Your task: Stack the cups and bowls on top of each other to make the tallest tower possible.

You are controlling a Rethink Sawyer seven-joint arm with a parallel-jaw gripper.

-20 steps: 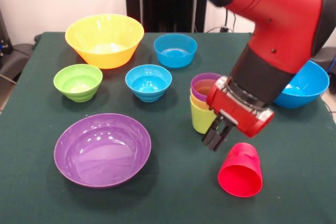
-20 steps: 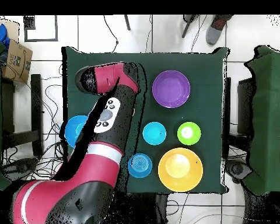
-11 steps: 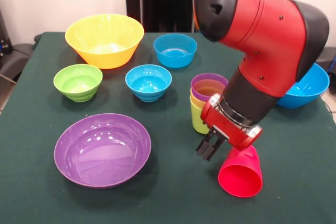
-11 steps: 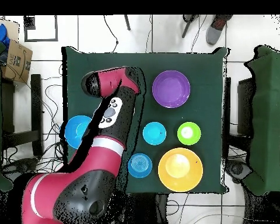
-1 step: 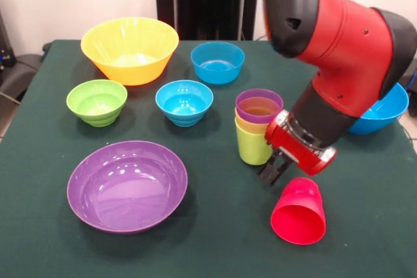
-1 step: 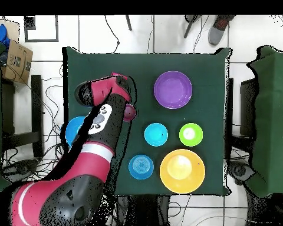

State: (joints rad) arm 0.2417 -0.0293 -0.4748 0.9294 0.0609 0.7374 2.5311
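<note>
While the red cup (image 5: pixel 298 211) lies tipped on its side on the green tablecloth (image 5: pixel 215 245), mouth turned toward my front camera and base pointing back at the arm, my gripper (image 5: pixel 274 172) hangs just above and beside that base, touching nothing that I can see. Its dark fingers look drawn close together with nothing between them, though the gap is small enough that I read it with some caution.

Just beside the gripper stands the tower (image 5: pixel 257 128) so far: lime green cup lowest, yellow nested in it, purple on top. It is upright and apart from the red cup.

I judge the red cup to be light, thin-walled, glossy plastic: stiff enough to keep its shape under a mild pinch, but slick and tapered, so a squeeze across the cone could shoot it out toward the wide end. Lying down it will also roll in an arc at the slightest nudge. I would take it across the wall near the narrow base, or by one finger inside the rim and one outside, and close gently.

The bowls sit well clear: large yellow-orange bowl (image 5: pixel 129 49), small green bowl (image 5: pixel 96 101), two small blue bowls (image 5: pixel 184 101), wide purple bowl (image 5: pixel 127 185) and large blue bowl (image 5: pixel 386 105) behind the arm
</note>
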